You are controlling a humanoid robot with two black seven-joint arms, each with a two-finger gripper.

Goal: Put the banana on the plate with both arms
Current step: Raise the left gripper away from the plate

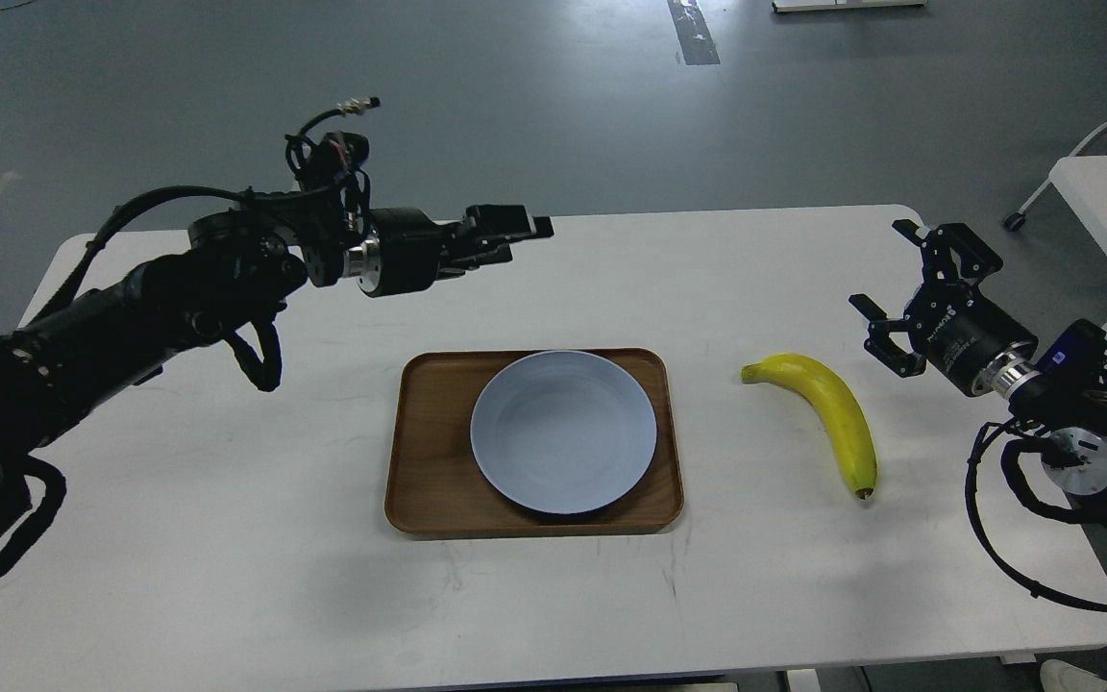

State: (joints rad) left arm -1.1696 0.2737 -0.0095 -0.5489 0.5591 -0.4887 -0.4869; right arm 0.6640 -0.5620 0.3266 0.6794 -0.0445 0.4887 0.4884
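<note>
The pale blue-grey plate [563,432] lies empty on a brown wooden tray [429,461] at the table's middle. The yellow banana [832,408] lies on the table to the right of the tray, its dark tip toward me. My left gripper [520,226] hangs in the air above the table's far side, behind and left of the plate, holding nothing. It is seen side-on and dark, so whether its fingers are open cannot be told. My right gripper [880,267] is open and empty, just right of the banana's far end, apart from it.
The white table [227,538] ends a short way beyond the left gripper. A second white table [1106,202] stands at the far right, past my right arm.
</note>
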